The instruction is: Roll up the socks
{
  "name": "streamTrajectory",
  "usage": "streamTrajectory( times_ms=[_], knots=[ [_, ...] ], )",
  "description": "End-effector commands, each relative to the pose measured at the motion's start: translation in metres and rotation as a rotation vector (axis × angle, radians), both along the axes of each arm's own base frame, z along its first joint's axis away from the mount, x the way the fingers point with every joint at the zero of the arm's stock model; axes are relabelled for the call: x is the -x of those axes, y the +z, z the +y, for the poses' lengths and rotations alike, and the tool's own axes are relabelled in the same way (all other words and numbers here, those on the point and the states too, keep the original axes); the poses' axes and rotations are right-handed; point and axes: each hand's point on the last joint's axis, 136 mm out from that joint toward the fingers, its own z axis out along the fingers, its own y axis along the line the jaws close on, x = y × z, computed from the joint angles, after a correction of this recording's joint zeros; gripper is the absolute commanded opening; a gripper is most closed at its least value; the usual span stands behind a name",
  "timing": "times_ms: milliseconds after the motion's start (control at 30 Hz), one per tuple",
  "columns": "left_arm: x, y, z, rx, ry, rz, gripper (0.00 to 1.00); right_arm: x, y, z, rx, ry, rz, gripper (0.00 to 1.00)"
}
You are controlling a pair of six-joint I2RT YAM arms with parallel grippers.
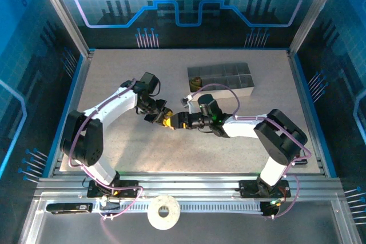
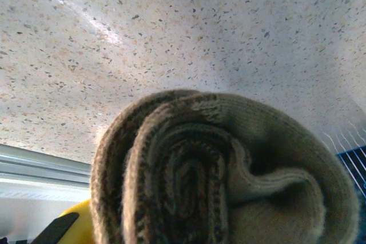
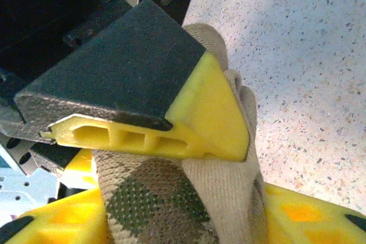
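We've left tool [image 1: 159, 116] clamped and right tool [image 1: 173, 122] closing on rolled brown-and-tan check fabric socks [image 2: 229, 164]. Either slips, roll unwinds.

Bare table [image 1: 114, 72] leftward; compartment tray [image 1: 229, 93] far right.

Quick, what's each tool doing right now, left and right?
Left tool: shut on the sock roll.
Right tool: closing on the same sock roll, a finger on each side.
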Motion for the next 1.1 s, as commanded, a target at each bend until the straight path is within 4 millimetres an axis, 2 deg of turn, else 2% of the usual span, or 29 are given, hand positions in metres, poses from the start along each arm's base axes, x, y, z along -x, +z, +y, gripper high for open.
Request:
streamTrajectory(
  times_ms=[0,200,300,367,400,467,600,667,767,800,900,1067],
  knots=[
    [-0.003,0.003,-0.005,0.033,0.021,0.021,0.0,-0.011,0.023,0.009,-0.057,-0.005,-0.036,0.39],
    [-0.002,0.001,-0.007,0.042,0.025,0.024,0.0,-0.015,0.031,0.005,-0.051,-0.043,-0.033,0.14],
    [-0.003,0.0,-0.008,0.047,0.027,0.021,0.01,-0.013,0.038,0.003,-0.045,-0.059,-0.031,0.07],
    [-0.006,0.001,-0.009,0.053,0.028,0.009,0.08,-0.014,0.041,0.0,-0.029,-0.079,-0.033,0.03],
    [-0.008,0.002,-0.009,0.056,0.029,0.002,0.14,-0.013,0.042,-0.002,-0.018,-0.088,-0.032,0.0],
    [-0.012,0.005,-0.01,0.056,0.031,-0.022,0.29,-0.012,0.045,-0.006,0.002,-0.11,-0.029,0.0],
    [-0.027,0.021,-0.001,0.008,0.032,-0.119,0.8,-0.015,0.058,-0.023,0.053,-0.194,-0.052,0.0],
    [-0.034,0.033,0.013,-0.067,0.025,-0.178,0.99,-0.016,0.063,-0.039,0.109,-0.257,-0.061,0.0],
    [-0.043,0.054,0.04,-0.199,0.026,-0.281,0.99,-0.017,0.075,-0.067,0.194,-0.352,-0.085,0.0],
    [-0.045,0.061,0.05,-0.24,0.038,-0.314,0.99,-0.019,0.088,-0.074,0.204,-0.381,-0.098,0.0],
    [-0.049,0.079,0.075,-0.339,0.08,-0.412,1.0,-0.022,0.101,-0.104,0.281,-0.483,-0.071,0.0],
    [-0.055,0.111,0.094,-0.428,0.073,-0.6,0.99,-0.046,0.125,-0.155,0.388,-0.664,0.014,0.0]
  ],
)
